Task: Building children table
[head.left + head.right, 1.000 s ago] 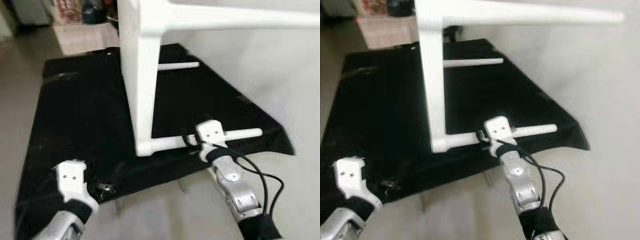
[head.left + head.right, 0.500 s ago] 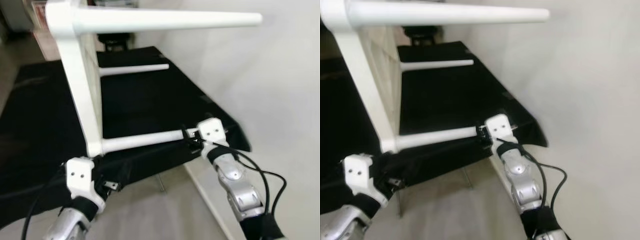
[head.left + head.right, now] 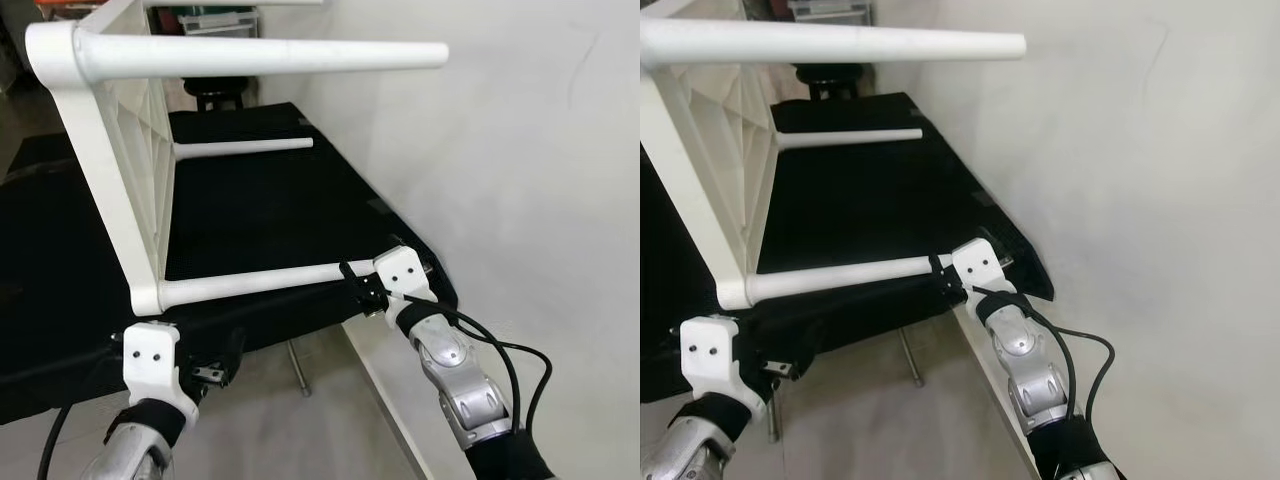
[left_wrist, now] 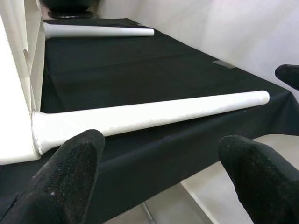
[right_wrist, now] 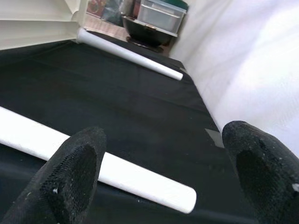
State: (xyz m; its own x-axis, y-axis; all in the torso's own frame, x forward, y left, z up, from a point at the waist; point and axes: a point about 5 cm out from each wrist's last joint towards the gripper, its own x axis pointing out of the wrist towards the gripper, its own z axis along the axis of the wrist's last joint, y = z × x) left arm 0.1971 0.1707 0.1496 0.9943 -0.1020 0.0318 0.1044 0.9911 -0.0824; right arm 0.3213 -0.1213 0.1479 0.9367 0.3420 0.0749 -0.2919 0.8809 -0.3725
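No legible text, labels, brand marks or nos. in any view. Box (image 3: 215,20) at upper left of head views, behind table: surface too blurred to read.

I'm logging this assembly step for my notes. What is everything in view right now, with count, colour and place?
Children's table: one, white, tipped on its side on the black cloth, legs pointing toward the wall.
Table legs: four in view, white; the top two in the air, the far one and the near one low over the cloth.
Black cloth: one, covering a raised surface beside the wall.
Wall: white, on the robot's right.
Storage bin: one, grey with a green lid, behind the cloth.
Left gripper: open, near the near leg's base.
Right gripper: open, at the near leg's tip.
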